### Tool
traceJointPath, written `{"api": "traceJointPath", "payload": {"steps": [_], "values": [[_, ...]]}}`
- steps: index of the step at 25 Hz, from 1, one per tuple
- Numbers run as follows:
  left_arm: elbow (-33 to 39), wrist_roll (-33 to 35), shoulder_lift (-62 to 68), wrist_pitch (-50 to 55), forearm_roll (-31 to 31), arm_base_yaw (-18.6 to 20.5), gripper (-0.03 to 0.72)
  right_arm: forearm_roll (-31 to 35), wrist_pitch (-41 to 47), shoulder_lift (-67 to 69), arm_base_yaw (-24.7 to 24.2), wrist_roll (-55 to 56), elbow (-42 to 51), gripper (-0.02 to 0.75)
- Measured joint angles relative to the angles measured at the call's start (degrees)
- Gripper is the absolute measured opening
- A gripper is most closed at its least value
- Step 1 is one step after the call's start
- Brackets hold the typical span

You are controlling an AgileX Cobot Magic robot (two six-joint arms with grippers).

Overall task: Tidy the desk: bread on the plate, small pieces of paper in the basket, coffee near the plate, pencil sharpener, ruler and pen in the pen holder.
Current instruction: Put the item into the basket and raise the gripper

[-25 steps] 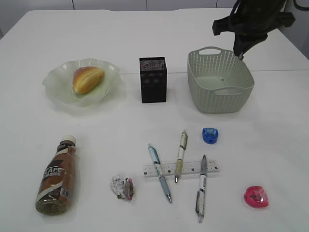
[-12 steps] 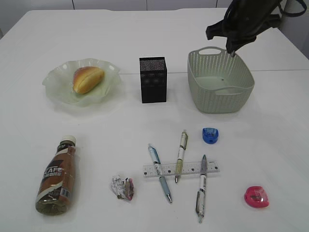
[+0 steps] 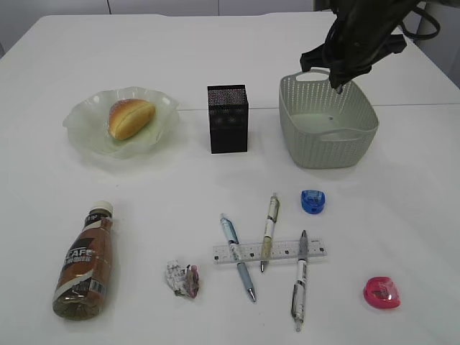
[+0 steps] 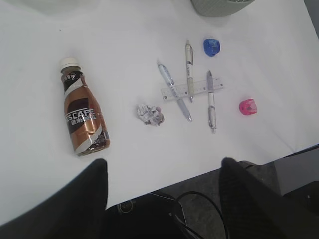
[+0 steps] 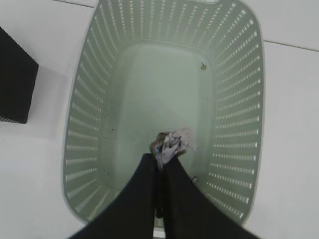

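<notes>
My right gripper is shut on a crumpled piece of paper and hangs above the inside of the green basket; in the exterior view it hovers over the basket's far rim. A second paper wad lies on the desk near the front. The bread rests on the plate. The coffee bottle lies on its side at the front left. Three pens cross the clear ruler. My left gripper is open and empty above the desk's front edge.
The black mesh pen holder stands between plate and basket. A blue pencil sharpener sits in front of the basket, a pink one at the front right. Cables hang below the desk's edge.
The right arm has swung left and slightly down, from beyond the basket's far right corner to above its far rim, still gripping the paper. Everything on the desk stays put.
</notes>
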Motion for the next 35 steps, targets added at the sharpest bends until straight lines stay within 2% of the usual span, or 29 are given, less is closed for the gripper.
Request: {"api": "traceJointPath", "payload": {"steps": [6,10,16,18,24,31,35], "values": [[0.00,0.00,0.00,0.00,0.00,0.00,0.505,-1.48,-1.82,0.22,0.00,1.39,0.00,0.083],[0.00,0.00,0.00,0.00,0.00,0.00,0.505,-2.14,-2.48,0.56,0.00,1.98,0.00,0.170],[0.00,0.00,0.00,0.00,-0.04,0.00,0.505,-2.36,-4.30,0.56,0.00,3.84,0.00,0.456],[0.00,0.00,0.00,0.00,-0.04,0.00,0.505,-2.61,-4.30,0.56,0.00,4.06,0.00,0.508],[0.00,0.00,0.00,0.00,-0.04,0.00,0.505,-1.65,-1.26,0.56,0.00,4.54,0.00,0.540],[0.00,0.00,0.00,0.00,0.20,0.00,0.505,2.29,16.30,0.56,0.00,4.54,-3.30,0.538],[0.00,0.00,0.00,0.00,0.28,0.00,0.505,2.52,18.75,0.56,0.00,4.54,-5.46,0.517]]}}
